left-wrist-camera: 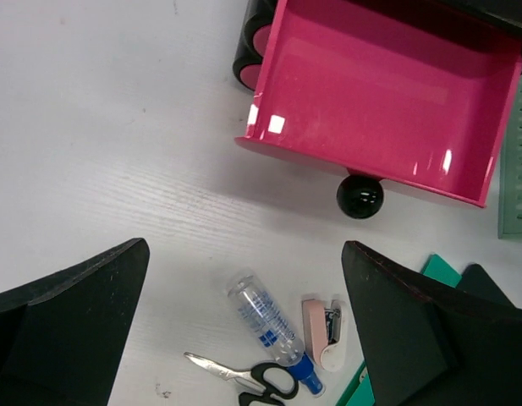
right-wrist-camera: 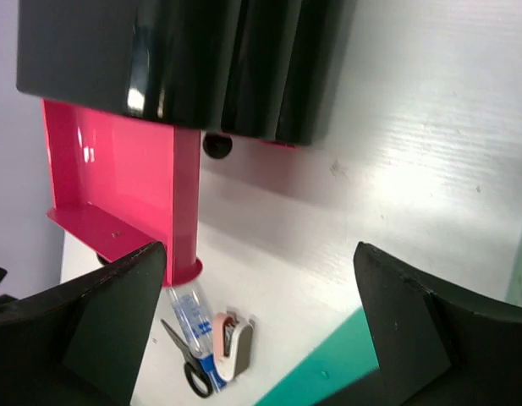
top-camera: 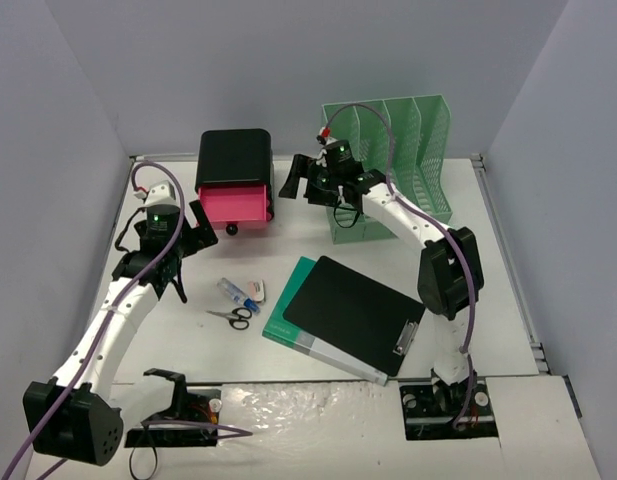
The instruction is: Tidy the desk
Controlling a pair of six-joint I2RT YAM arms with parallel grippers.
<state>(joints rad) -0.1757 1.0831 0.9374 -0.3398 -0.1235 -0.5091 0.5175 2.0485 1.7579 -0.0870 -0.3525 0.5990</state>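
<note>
On the white desk (top-camera: 298, 238) lie a clear bottle with a blue cap (left-wrist-camera: 265, 317), black-handled scissors (left-wrist-camera: 244, 376) and a pink and white stapler (left-wrist-camera: 324, 331), close together. My left gripper (top-camera: 188, 253) hovers above and to their left, open and empty (left-wrist-camera: 245, 249). Behind them stands a black box (top-camera: 234, 160) with its pink drawer (top-camera: 232, 204) pulled out and empty. To the right of that box my right gripper (top-camera: 303, 185) hangs open (right-wrist-camera: 261, 249), holding nothing. A black clipboard (top-camera: 353, 310) rests on a teal book (top-camera: 288, 315).
A green file rack (top-camera: 408, 150) stands at the back right, behind the right arm. The drawer's black knob (left-wrist-camera: 359, 195) points toward the small items. Pale grey walls close in the desk on the left, back and right.
</note>
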